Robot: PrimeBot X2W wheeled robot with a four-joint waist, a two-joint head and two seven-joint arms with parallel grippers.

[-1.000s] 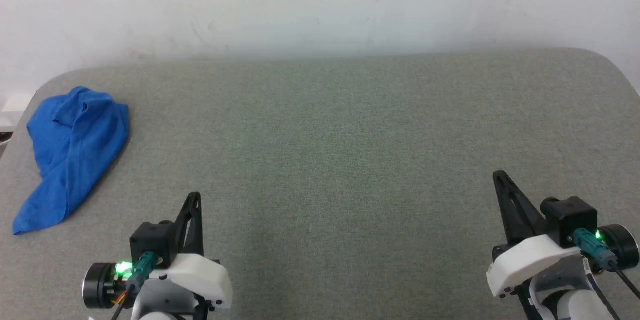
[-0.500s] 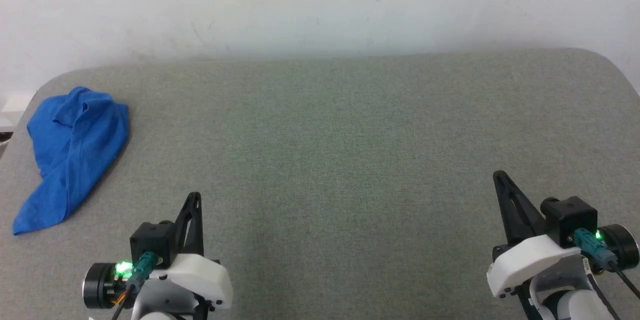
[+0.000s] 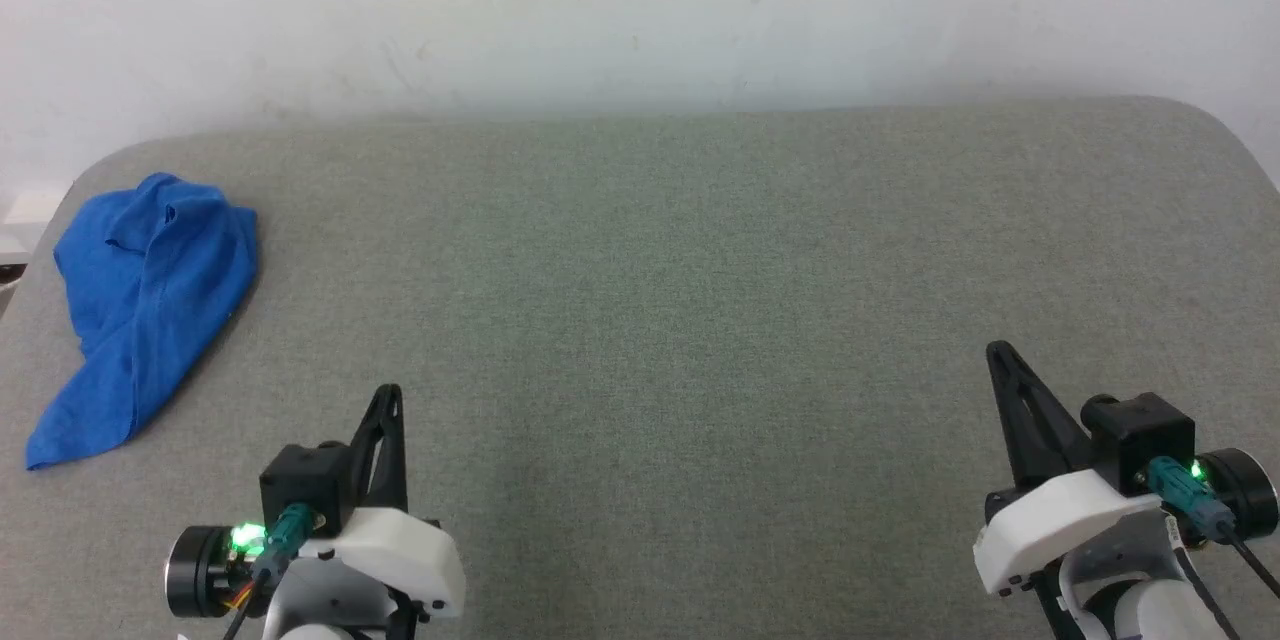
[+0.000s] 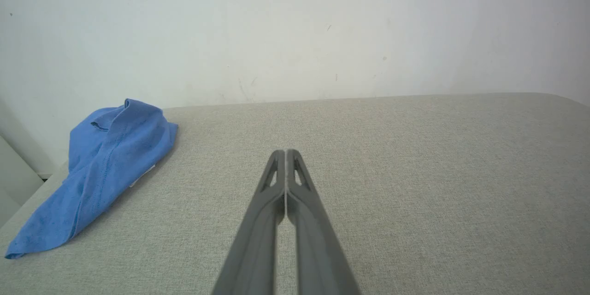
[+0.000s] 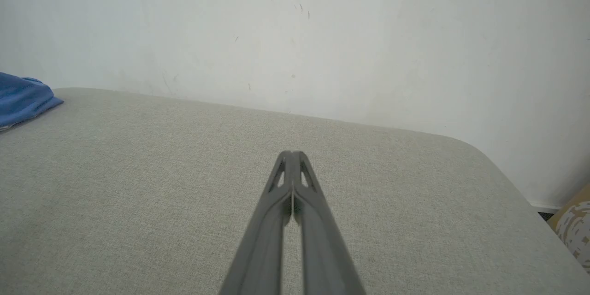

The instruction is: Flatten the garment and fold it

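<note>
Down at the near edge, the left pincer (image 3: pixel 389 392) is pressed fully together, its two dark fingers (image 4: pixel 260 221) meeting tip to tip with nothing between them. It hangs well above the grey cloth-covered counter (image 3: pixel 700 270), pointing toward the far side. The right pincer (image 3: pixel 998 350) is likewise clamped tight on itself and empty, high over the counter near the right edge, well apart from its partner. A green light glows on each wrist housing.

Between and ahead of the two arms the counter lies bare. The garment (image 3: pixel 150 300) sits at the far left corner, well apart from the left pincer and farther again from the right one. It lies crumpled in a loose blue heap, bunched high at the far end and tapering to a flat point toward the near left edge. In the left wrist view a small white sliver shows under its right-hand edge. Behind the counter rises a pale, scuffed wall (image 3: pixel 600 10).
</note>
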